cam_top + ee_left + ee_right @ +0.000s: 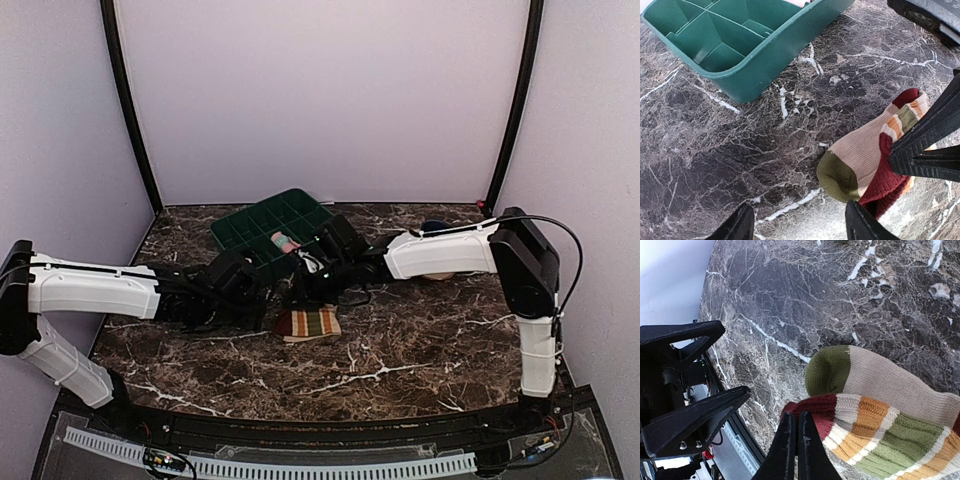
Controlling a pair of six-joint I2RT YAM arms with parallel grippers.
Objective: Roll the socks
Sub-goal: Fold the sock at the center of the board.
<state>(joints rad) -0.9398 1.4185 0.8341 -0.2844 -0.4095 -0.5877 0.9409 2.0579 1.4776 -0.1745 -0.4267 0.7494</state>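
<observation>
Dark marble table [420,340] fills lower half of top view. Green divided tray [250,228] upper centre. Left gripper [800,227]: fingers wide apart, empty, just left of striped sock [308,324]. Right gripper [792,417]: fingers pressed together, tips at sock's maroon edge; pinch unclear. Striped sock on table, frame centre. Pink sock [284,241] at tray's near edge.

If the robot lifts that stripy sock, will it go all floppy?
Probably floppy: the striped sock is soft ribbed knit, already folded over itself. Likely light, being thin fabric. It lies flat on the marble table, so it shouldn't roll.
</observation>
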